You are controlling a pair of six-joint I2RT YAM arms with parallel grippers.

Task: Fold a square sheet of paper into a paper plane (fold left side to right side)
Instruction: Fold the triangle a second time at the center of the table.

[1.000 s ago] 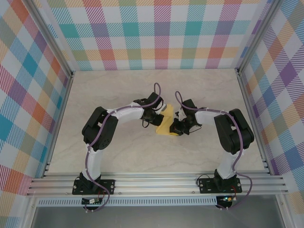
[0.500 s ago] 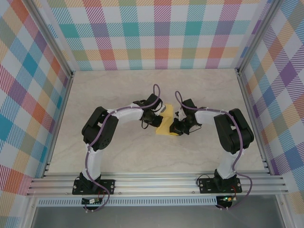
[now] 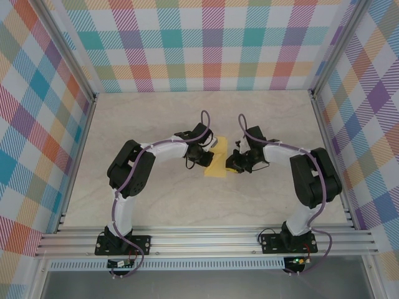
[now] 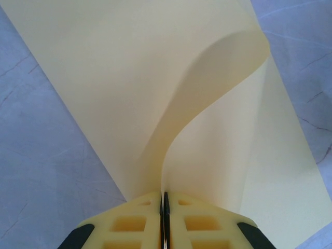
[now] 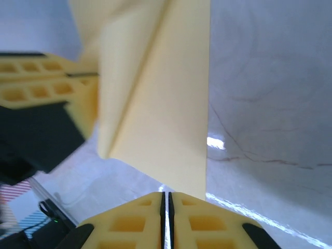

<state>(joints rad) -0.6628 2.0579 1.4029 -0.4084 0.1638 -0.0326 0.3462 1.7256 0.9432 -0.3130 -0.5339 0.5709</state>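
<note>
Three plaid walls [image 3: 212,43], marble tabletop [image 3: 156,118], left gripper [image 4: 164,196] pinching paper [image 4: 155,78], right gripper [image 5: 166,196] closed

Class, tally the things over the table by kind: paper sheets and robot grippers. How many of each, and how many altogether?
yellow paper sheet: 1
grippers: 2, the left gripper and the right gripper
total: 3

The square sheet of paper [image 3: 216,163] is plain pale yellow-orange, and the left tool [image 4: 163,199] and right tool [image 5: 165,199] have near-matching yellow fingers over black. The worktop [image 3: 156,118] is pale beige with faint grey marbling, and the walls [image 3: 206,43] carry a pastel plaid of teal, orange, pink, purple and yellow. The left arm [image 3: 165,149] and right arm [image 3: 283,149] are white and black, with purple cables [image 3: 116,205].
</note>
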